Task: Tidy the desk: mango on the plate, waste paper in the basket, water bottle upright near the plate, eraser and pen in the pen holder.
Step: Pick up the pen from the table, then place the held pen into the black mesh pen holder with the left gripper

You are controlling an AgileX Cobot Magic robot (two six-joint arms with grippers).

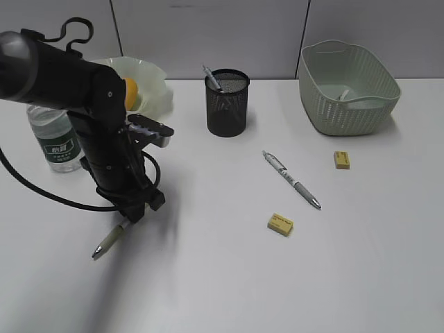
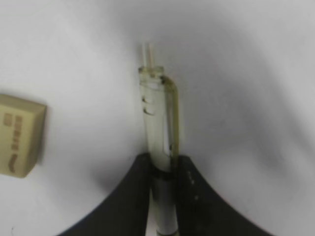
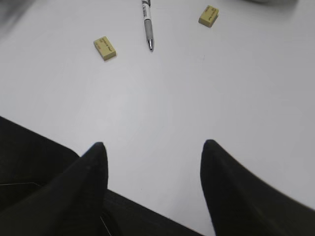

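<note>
My left gripper is shut on a clear pen and holds it slanted, tip at the desk. A second pen lies mid-desk. Two yellow erasers lie near it, and both show in the right wrist view. The mango sits on the plate. The water bottle stands upright left of my arm. The pen holder holds one pen. Something white lies in the basket. My right gripper is open and empty.
A grey partition wall runs along the desk's far edge. A black cable trails from my left arm across the left of the desk. An eraser shows at the left of the left wrist view.
</note>
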